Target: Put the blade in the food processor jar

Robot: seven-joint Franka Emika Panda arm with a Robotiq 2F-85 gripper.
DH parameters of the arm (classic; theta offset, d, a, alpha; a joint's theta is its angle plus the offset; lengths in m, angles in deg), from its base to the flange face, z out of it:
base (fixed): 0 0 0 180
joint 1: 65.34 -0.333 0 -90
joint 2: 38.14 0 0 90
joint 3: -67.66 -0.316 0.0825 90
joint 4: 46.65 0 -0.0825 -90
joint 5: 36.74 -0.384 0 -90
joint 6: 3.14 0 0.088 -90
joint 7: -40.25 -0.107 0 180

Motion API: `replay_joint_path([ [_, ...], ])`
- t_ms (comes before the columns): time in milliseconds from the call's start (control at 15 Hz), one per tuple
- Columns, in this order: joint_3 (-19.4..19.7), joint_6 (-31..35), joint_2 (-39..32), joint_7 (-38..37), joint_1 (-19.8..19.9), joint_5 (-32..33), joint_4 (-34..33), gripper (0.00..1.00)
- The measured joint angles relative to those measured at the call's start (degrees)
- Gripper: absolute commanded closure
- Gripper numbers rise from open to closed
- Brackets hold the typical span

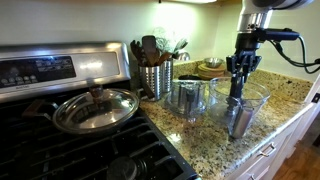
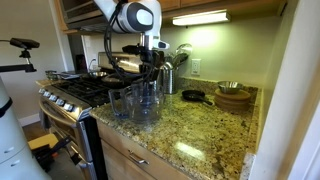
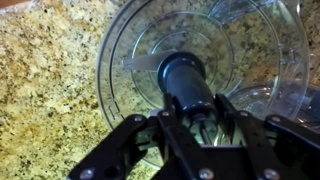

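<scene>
A kitchen is shown, with a speckled granite surface (image 1: 285, 95) beside a black gas stove (image 1: 40, 70). A steel pan with a glass lid (image 1: 95, 110) is seen on the stove. A perforated steel utensil holder (image 1: 155, 80) is placed at the back. A large clear plastic food processor jar (image 1: 255, 100) is set near the front edge of the surface, and a smaller clear container (image 1: 188, 97) is placed just beside it. A slim dark grey-black blade spindle (image 1: 237, 95) is held upright inside the jar, at its centre in the wrist view (image 3: 185, 78). The gripper (image 1: 238, 68) is closed around the spindle's top, directly above the jar. Whether the spindle is seated at the bottom cannot be told.
</scene>
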Motion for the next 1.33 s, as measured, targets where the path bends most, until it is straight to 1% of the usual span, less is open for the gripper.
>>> replay_joint_path([
  [467, -0.04, 1.28, -1.69, 0.13, -0.01, -0.54, 0.06, 0.81],
  [1000, -0.05, 6.7, -3.49, 0.14, -0.02, -0.54, 0.12, 0.81],
  [1333, -0.03, 6.85, -3.03, 0.14, -0.02, -0.54, 0.55, 0.81],
])
